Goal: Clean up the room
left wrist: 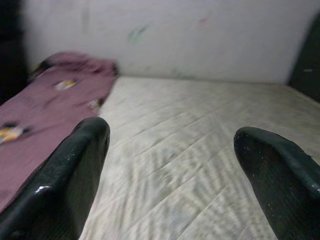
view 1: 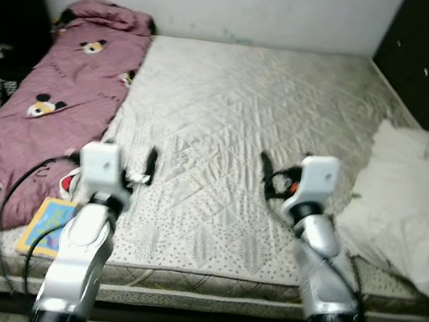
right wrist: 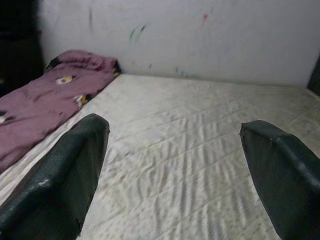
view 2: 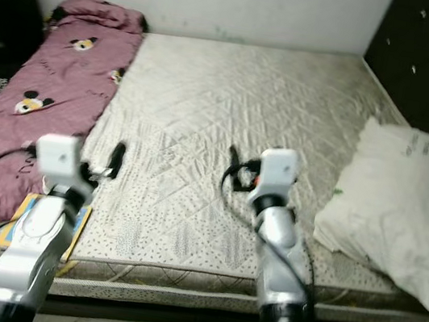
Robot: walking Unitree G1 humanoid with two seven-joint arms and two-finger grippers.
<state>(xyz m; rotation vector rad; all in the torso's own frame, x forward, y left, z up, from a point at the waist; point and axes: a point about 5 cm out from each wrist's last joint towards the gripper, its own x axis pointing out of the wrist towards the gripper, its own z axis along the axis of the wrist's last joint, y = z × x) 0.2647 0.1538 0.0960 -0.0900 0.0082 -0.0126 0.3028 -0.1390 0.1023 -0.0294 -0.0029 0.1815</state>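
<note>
both grippers' jaws gape wide and empty over a bare quilted mattress (view 1: pixel 237 124), maroon blanket (view 1: pixel 52 103) along its left edge.

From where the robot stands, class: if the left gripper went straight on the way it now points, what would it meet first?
Probably the white wall. The left gripper is open and aimed level, well above the mattress, the pink blanket off to one side and the white wall far beyond. Depth is unclear.
</note>
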